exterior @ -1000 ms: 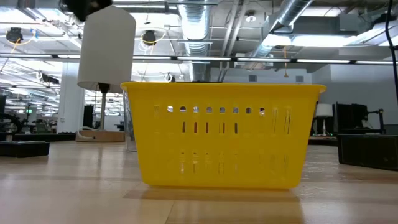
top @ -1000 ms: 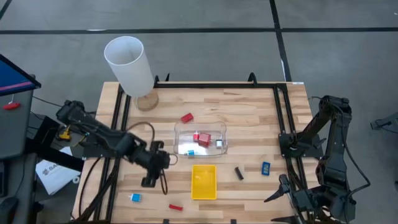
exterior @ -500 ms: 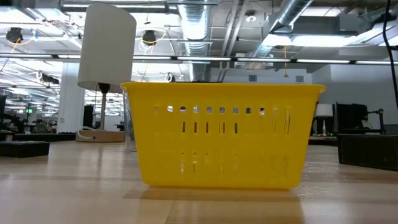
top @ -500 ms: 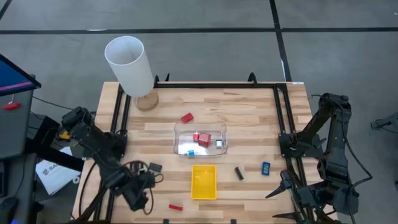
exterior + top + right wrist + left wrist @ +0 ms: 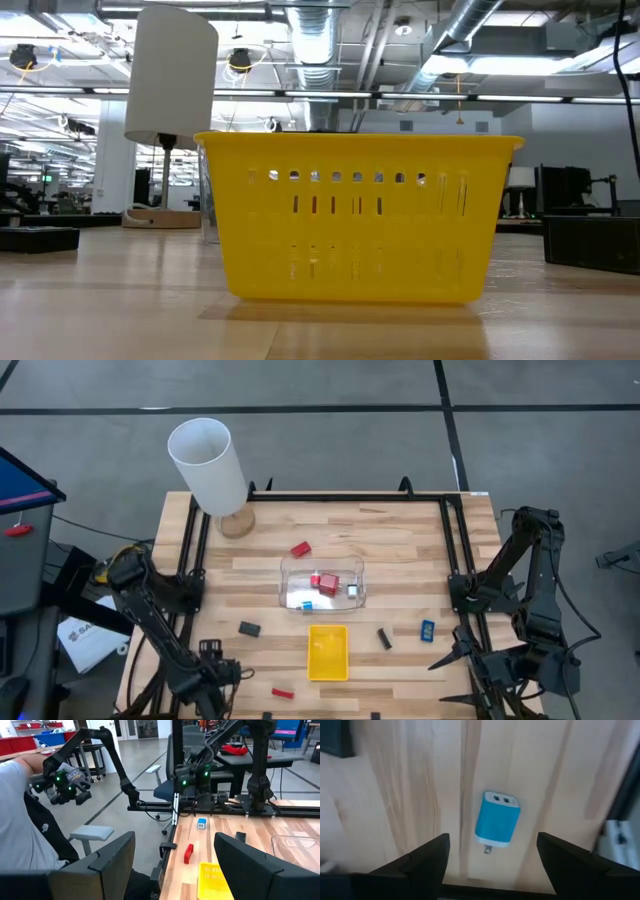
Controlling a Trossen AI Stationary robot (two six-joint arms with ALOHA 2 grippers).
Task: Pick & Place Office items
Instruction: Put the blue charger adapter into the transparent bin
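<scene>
A: Swinging away from the clear tray point(image 5: 323, 584), the left arm has dropped to the desk's point(image 5: 400, 535) front-left corner since a second ago; the black bit point(image 5: 249, 628) it hovered over then lies bare on the wood.

B: And its left gripper point(image 5: 490, 857)?

A: Fingers spread, hanging over the blue charger point(image 5: 497, 824), which lies flat between them, untouched.

B: Risk?

A: The charger sits near the front-left edge. A skewed descent could likely nudge it off, or the fingers could clip only one end and flip it.

B: Right gripper point(image 5: 172, 862)?

A: Parked off the front-right corner, fingers apart, nothing between them. Other items: red blocks in the tray, the stick point(image 5: 283, 693) near the front edge.
</scene>
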